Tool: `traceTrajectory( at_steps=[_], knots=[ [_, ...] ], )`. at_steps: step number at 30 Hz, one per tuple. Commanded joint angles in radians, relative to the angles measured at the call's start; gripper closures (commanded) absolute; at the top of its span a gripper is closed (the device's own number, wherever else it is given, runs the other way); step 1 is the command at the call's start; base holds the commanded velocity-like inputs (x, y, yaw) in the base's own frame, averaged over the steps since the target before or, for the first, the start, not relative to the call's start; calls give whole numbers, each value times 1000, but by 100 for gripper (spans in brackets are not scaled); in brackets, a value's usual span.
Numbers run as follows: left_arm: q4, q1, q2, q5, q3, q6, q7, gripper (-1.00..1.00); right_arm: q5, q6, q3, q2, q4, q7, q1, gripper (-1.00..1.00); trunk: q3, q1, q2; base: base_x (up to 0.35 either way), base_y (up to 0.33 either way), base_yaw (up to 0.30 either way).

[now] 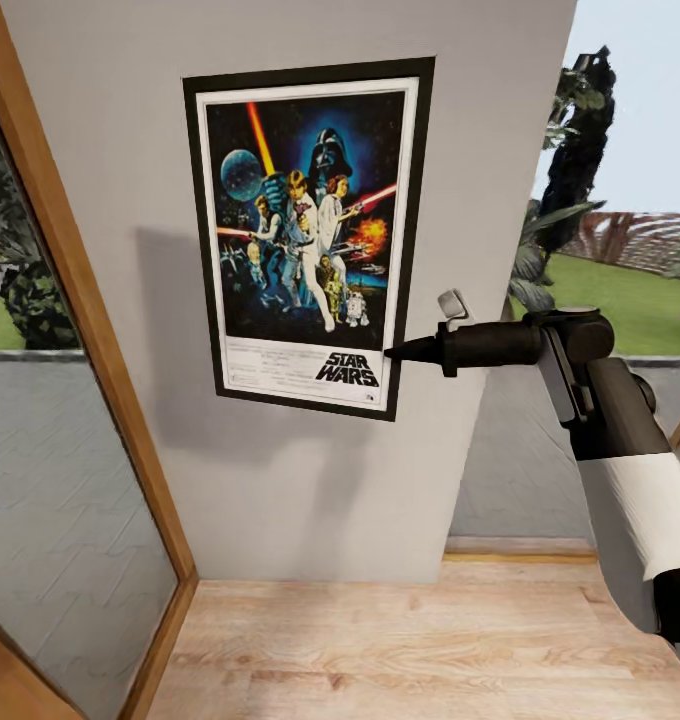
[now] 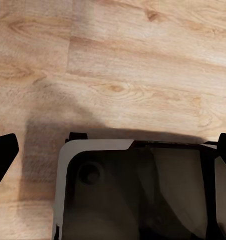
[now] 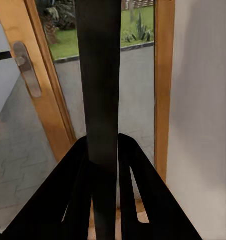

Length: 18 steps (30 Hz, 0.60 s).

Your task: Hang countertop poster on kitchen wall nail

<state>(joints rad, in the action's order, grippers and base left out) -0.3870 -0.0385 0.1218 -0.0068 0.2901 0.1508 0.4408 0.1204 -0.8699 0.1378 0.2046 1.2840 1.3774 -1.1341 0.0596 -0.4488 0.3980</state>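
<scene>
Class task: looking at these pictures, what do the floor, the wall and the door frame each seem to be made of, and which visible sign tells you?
Floor: light wood planks, matt, showing grain and knots. Wall: smooth grey paint or plaster, no texture visible. Door frame: warm-toned wood, probably varnished, holding glass panes that show the garden behind.

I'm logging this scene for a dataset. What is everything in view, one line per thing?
poster: one, black frame, white border, blue-black artwork, flat against the wall, edge pinched by the right claw
wall: one, pale grey, behind the poster
glass door: one, light wood frame, beside the wall
door handle: one, grey metal, on the door frame
floor: light wood planks
right claw: black, closed on the poster's edge
left claw: black fingertips spread apart, over the floor
</scene>
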Motion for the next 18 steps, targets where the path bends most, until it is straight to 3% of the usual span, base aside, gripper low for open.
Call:
traceTrajectory(
  at_steps=[1, 7, 18],
  knots=[
    [-1, 0, -1, -1, 6, 0, 7, -100, 6, -9, 2, 1, 0, -2, -1, 100, 2, -1, 2, 333, 0, 0],
    [-1, 0, -1, -1, 6, 0, 7, -100, 7, -9, 2, 1, 0, -2, -1, 100, 2, -1, 2, 244, 0, 0],
    [-1, 0, -1, -1, 6, 0, 7, -100, 6, -9, 2, 1, 0, -1, -1, 100, 2, -1, 2, 24, 0, 0]
  ],
)
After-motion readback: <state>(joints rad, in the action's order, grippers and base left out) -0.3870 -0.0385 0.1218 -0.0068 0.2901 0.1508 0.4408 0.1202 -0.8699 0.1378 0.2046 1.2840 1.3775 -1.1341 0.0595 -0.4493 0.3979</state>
